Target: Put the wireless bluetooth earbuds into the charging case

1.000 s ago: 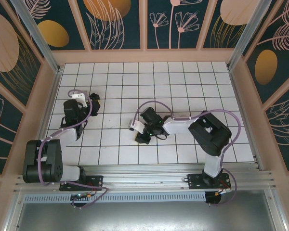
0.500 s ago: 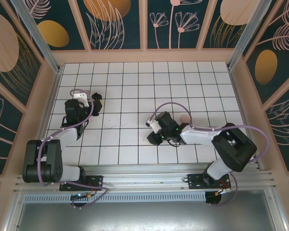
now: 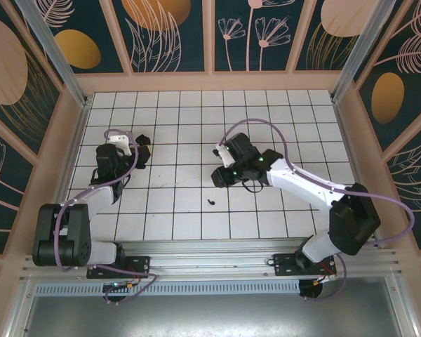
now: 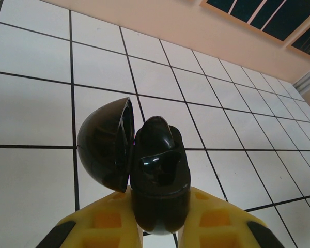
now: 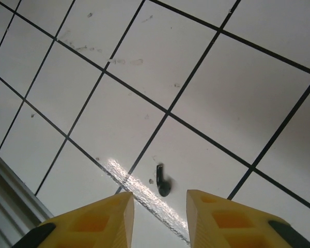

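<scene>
- Left claw [image 4: 157, 213] clenched on the black charging case [image 4: 156, 173], lid open, left side of desk [image 3: 281, 112].
- Right claw [image 5: 159, 206] released, holding nothing.
- Black earbud [image 5: 163, 182] lies on a tile beneath it.

Starting with the left claw [image 4: 157, 202]: its yellow fingers [image 4: 106, 225] run off the bottom edge of the wrist view, and they swallow the lower body of the charging case [image 4: 157, 165] clamped between them. The sockets in that case are glossy black on black, so there's no telling what sits inside. From above, claw and case melt into one dark clump.

Over to the right claw [image 5: 159, 195]: its fingers are chopped by the bottom edge too. Just ahead of it, the black earbud [image 5: 163, 184] is tiny, its tip unreadable. From above it's a mere speck on the desk [image 3: 175, 225].
</scene>
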You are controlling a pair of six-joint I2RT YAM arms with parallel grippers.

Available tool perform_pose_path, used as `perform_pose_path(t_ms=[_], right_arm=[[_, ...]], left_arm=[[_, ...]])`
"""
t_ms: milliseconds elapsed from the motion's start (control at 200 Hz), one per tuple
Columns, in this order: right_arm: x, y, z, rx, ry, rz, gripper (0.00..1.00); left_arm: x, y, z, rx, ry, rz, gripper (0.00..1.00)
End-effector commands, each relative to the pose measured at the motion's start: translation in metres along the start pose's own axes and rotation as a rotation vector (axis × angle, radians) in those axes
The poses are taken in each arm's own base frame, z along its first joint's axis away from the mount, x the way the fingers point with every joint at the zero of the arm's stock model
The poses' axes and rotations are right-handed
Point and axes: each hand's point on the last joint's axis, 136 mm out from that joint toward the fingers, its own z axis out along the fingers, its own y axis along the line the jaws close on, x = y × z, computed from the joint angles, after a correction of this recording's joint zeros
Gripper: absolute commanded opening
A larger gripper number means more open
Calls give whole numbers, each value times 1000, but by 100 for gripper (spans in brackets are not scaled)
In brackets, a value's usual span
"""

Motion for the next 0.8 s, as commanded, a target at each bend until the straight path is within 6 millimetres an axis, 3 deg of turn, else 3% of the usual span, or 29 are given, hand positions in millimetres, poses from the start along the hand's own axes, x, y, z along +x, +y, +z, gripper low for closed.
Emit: perform_pose_path(t_ms=[0,180,475,796], right_arm=[[28,-13,1,85,215,127,34],[17,-1,18,97,242,209,36],[30,14,74,102,344,196,36],[46,27,106,54,413,172,36]], left_arm=[[-12,-8,-1,14,-21,41,1],[-12,-9,0,13,-20,46,1],[-10,-9,2,15,-12,46,1],[-10,-9,3,14,-12,48,1]])
